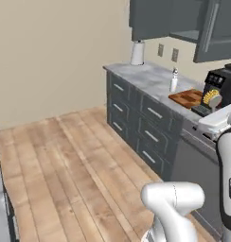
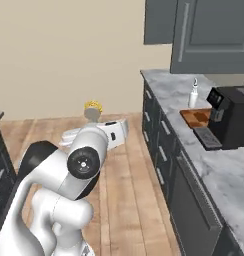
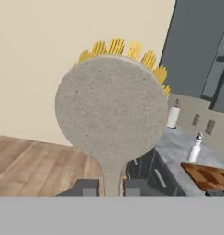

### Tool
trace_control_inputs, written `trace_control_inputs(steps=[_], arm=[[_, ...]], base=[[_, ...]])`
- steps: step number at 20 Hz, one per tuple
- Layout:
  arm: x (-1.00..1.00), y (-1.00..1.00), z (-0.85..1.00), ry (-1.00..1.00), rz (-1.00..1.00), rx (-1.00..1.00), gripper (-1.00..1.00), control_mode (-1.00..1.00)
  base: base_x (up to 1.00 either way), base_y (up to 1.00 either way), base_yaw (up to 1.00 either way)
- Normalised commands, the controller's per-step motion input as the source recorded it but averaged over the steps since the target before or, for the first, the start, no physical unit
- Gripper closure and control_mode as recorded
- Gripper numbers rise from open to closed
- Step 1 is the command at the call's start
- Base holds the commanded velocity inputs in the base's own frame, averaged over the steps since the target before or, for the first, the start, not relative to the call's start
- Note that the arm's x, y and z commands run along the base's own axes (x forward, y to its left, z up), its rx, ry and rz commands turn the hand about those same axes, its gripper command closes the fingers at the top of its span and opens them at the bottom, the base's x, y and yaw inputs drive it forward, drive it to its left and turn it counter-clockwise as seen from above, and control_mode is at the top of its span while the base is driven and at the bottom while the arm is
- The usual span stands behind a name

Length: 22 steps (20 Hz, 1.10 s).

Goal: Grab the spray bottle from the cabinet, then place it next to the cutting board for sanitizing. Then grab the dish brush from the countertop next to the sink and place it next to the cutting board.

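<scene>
though no label is readable, gripper (image 3: 110,187) clamped on upright dish brush (image 3: 109,108), bristles up.

1. A black coffee machine (image 2: 232,117) stood on the bench, just beside the near end of a wooden board.
2. A white paper-towel roll (image 1: 137,52) stood upright at the far end of the bench, close to the wall.
3. Two outlet plates (image 1: 167,52) were set side by side on the beige wall (image 1: 56,52).
4. Dark grey drawers (image 1: 136,118) with short silver handles lined the front below the bench.
5. A light wooden plank floor (image 1: 75,165) spread in front of them.
</scene>
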Motion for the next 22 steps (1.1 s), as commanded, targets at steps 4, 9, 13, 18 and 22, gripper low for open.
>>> trace_control_inputs(steps=[4,9,13,18,22], arm=[[0.00,0.00,0.00,0.00,0.00,0.00,1.00,1.00],[0.00,0.00,0.00,0.00,0.00,0.00,1.00,1.00],[0.00,0.00,0.00,0.00,0.00,0.00,1.00,1.00],[0.00,0.00,0.00,0.00,0.00,0.00,1.00,1.00],[0.00,0.00,0.00,0.00,0.00,0.00,1.00,1.00]], base=[[0.23,0.29,-0.91],[0.69,0.75,-0.74],[0.68,0.76,-0.73],[0.29,0.91,-0.63],[-0.18,0.96,-0.48]])
